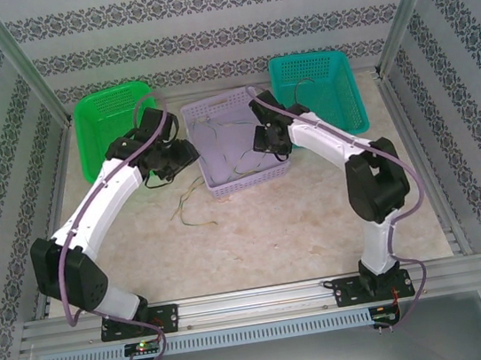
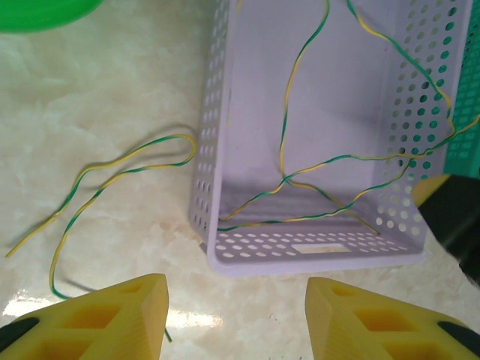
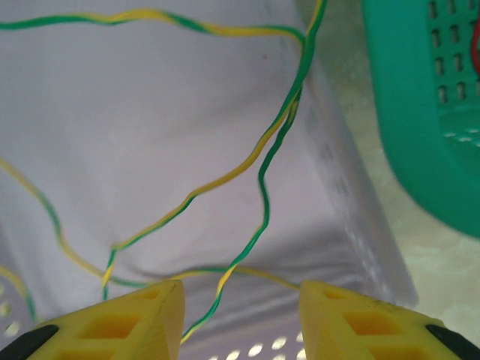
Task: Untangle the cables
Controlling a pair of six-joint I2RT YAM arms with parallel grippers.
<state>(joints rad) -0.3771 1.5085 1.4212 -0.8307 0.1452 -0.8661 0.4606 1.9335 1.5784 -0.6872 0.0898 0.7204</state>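
Note:
Several thin yellow-green cables lie crossed and looped inside a lavender basket. Another such cable lies loose on the table left of the basket, seen from above as cable. My left gripper hovers open over the bare table just before the basket's near wall, with nothing between its yellow fingers. My right gripper is open above the basket's inside. A raised cable strand runs down between its fingers, close to the left finger. In the top view the left gripper and right gripper flank the basket.
A green basket stands at the back left and a teal basket at the back right, close to the lavender one. Patterned walls and metal posts enclose the table. Open marble tabletop lies in front of the baskets.

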